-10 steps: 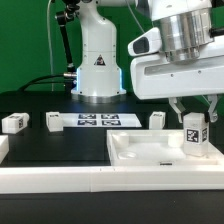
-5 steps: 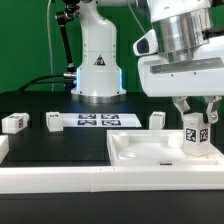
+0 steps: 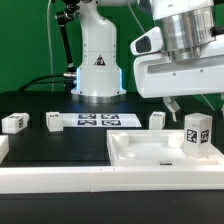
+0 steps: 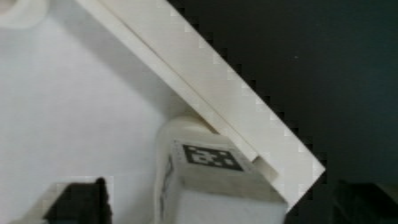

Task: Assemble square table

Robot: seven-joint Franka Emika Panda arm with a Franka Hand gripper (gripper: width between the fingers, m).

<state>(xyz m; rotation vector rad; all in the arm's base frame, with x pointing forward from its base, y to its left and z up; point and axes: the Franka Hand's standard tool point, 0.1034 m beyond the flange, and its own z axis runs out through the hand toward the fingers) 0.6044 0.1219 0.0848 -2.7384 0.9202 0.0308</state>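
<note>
**Student:** Where does the part lie relative to the pincer?

**Tutor:** The gripper [image 3: 196, 106] hangs directly above the upright leg [image 3: 197, 133]. This leg stands on the square tabletop [image 3: 135, 148], near the tabletop's corner at the exterior view's right. The leg's long axis is vertical, roughly in line with the gripper's downward approach.

**Student:** Is the leg held?

**Tutor:** No. The jaws stand wide, and the fingers [image 3: 175, 104] do not touch the leg. Their tips appear beside its upper part. In the wrist view the leg's tagged face sits close beside the tabletop's raised rim.

**Student:** And the arm's pose?

**Tutor:** The wrist points down at a slight tilt, with the hand squarely over that corner of the tabletop.

**Student:** The remaining parts?

**Tutor:** A second leg [image 3: 157, 119] lies just beyond the tabletop's far edge. A third leg [image 3: 52, 121] and a fourth leg [image 3: 13, 123] lie well apart from the tabletop, toward the exterior view's left.

**Student:** What does the coming move turn on?

**Tutor:** Probably on that vertical alignment. A straight descent would bring the jaws lower around the leg, and a straight rise would clear it. Whether the leg is fully seated cannot be told.
</note>
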